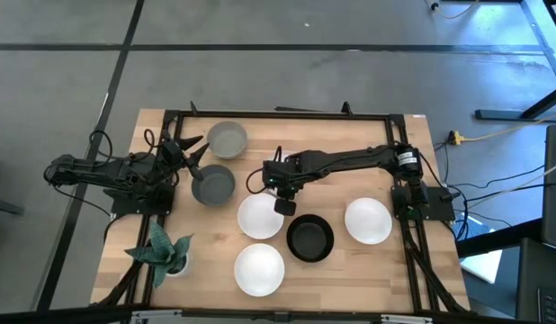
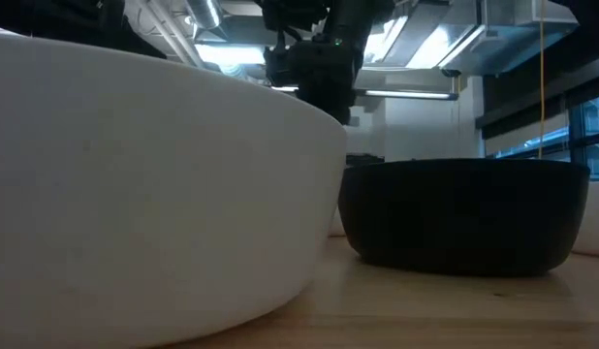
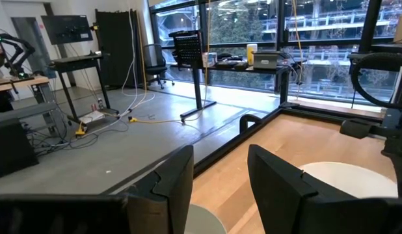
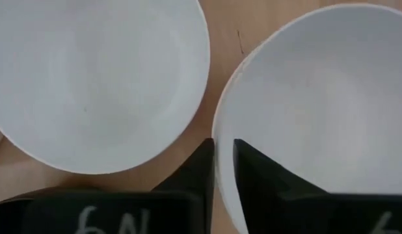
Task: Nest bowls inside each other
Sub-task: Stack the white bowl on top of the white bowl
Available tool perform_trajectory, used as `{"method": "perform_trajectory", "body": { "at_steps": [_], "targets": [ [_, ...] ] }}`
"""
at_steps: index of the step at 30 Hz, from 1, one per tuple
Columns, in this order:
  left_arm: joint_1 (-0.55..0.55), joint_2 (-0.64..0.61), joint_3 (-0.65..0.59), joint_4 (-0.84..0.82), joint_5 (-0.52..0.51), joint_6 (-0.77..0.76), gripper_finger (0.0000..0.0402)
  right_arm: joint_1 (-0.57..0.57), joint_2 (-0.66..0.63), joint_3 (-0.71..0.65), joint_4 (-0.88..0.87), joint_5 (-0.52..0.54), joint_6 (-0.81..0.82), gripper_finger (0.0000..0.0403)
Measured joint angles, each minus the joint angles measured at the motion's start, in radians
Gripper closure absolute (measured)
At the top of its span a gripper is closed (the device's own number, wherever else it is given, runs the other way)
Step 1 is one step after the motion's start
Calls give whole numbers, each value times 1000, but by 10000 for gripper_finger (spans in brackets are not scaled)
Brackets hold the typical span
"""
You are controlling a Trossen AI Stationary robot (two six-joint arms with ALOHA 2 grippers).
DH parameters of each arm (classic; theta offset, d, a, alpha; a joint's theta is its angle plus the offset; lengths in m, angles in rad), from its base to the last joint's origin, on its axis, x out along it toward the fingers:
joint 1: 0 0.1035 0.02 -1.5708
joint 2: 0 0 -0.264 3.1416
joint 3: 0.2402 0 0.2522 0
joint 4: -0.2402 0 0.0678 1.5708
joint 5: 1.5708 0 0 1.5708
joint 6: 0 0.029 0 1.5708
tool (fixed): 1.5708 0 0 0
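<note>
Two grey bowls stand at the far left, one [image 1: 227, 138] behind the other [image 1: 212, 184]. A white bowl [image 1: 261, 216] is at the middle, with a black bowl [image 1: 309, 238] to its right. A second white bowl [image 1: 367, 220] stands farther right, and a third [image 1: 259, 269] stands near the front edge. My right gripper [image 1: 282, 202] is above the middle white bowl's right rim and slightly open. My left gripper [image 1: 192, 151] is open and empty between the two grey bowls. My right gripper is empty, above the middle white bowl's rim [image 4: 217, 140] on its side toward the table's right. Both fingers are above the bowl. The fingers come from above, pointing down. The bowl looks level; it is not lifted.
A small green potted plant [image 1: 161, 252] stands at the front left. A black frame [image 1: 278, 115] runs along the table's far edge and down both sides. In the low view the front white bowl [image 2: 135, 194] and the black bowl [image 2: 464, 213] fill the foreground.
</note>
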Motion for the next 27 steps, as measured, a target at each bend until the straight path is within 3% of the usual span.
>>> {"method": "perform_trajectory", "body": {
  "at_steps": [5, 11, 19, 27],
  "targets": [
    [0, 0, 0, 0, 0, 0, 260, -2, 0, 0, 0, -2, -10, 310],
    [0, 0, 0, 0, 0, 0, 261, -17, -13, 0, -14, -44, -12, 241],
    [0, 0, 0, -4, 0, 0, 261, -1, -152, 0, -55, 115, -11, 160],
    [0, 0, 0, -4, 0, 0, 261, 46, -258, 0, -257, 315, 76, 139]
  ]
}}
